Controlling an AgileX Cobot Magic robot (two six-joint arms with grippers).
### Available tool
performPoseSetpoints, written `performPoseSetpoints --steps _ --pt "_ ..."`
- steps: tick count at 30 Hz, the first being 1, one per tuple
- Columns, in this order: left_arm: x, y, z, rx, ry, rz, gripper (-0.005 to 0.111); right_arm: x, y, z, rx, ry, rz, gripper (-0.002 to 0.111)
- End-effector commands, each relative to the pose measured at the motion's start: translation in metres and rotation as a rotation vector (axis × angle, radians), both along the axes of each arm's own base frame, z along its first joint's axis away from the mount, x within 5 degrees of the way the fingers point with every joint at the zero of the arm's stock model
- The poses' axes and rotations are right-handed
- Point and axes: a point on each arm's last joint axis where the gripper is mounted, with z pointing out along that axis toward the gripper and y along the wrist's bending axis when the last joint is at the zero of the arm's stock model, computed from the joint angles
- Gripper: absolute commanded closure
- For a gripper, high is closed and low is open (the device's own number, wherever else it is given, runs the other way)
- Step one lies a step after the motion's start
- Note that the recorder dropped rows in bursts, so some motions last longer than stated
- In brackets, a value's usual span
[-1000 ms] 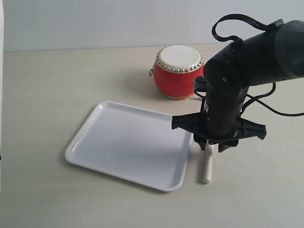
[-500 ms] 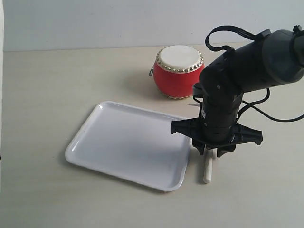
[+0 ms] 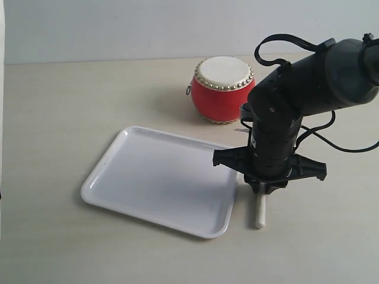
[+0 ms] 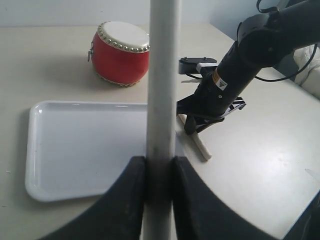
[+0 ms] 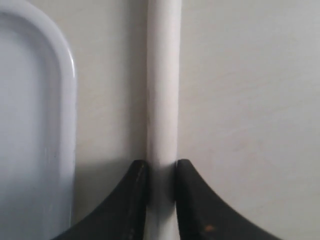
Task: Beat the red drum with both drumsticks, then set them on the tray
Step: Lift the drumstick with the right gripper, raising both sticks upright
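The red drum [image 3: 222,94] stands behind the white tray [image 3: 160,177]. One pale drumstick [image 3: 259,213] lies on the table just right of the tray's rim. My right gripper [image 3: 262,188] is down over its far part, shut on it; in the right wrist view both fingers press the drumstick [image 5: 162,75] at the gripper [image 5: 162,172]. My left gripper [image 4: 159,167] is shut on the other drumstick [image 4: 162,75], held up in front of the tray [image 4: 85,145], facing the drum [image 4: 120,52]. The exterior view does not show the left arm.
The black right arm [image 3: 296,83] leans over the table between the drum and the tray's right edge, with cables trailing to the right. The tray rim [image 5: 67,100] runs close beside the lying stick. Pale bare tabletop [image 3: 71,94] surrounds everything.
The right arm has dropped slightly over the lying drumstick and its fingers have closed in on the stick. The drum and tray have not moved.
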Motion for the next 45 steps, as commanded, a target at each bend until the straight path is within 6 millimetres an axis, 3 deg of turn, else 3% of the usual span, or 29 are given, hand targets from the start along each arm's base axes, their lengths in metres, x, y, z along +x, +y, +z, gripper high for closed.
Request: performPoseSetpoints --steps 1,8,12,25,32,38,45 --pt "0.000 0.000 0.000 -0.008 -0.008 0.002 0.107 0.001 0.001 0.001 -0.005 -0.011 0.008 0.097" --pt "0.000 0.000 0.000 -0.008 -0.008 0.002 0.107 0.000 -0.001 0.002 -0.024 0.001 0.010 0.108" --pt "-0.001 0.000 0.000 -0.006 -0.005 -0.002 0.107 -0.002 -0.004 0.011 -0.044 -0.005 0.023 0.108" --pt "0.007 -0.003 0.000 -0.021 0.067 0.014 0.107 -0.013 -0.018 0.084 -0.029 -0.151 0.147 0.108" --pt "0.033 -0.015 0.002 0.057 0.248 -0.030 0.107 -0.034 -0.032 0.134 -0.014 -0.214 0.316 0.108" --pt "0.069 -0.028 -0.002 0.196 0.404 -0.083 0.107 -0.061 -0.048 0.173 0.011 -0.259 0.455 0.108" --pt "0.111 -0.039 0.010 0.310 0.440 -0.117 0.107 -0.078 -0.061 0.189 -0.062 -0.174 0.604 0.108"
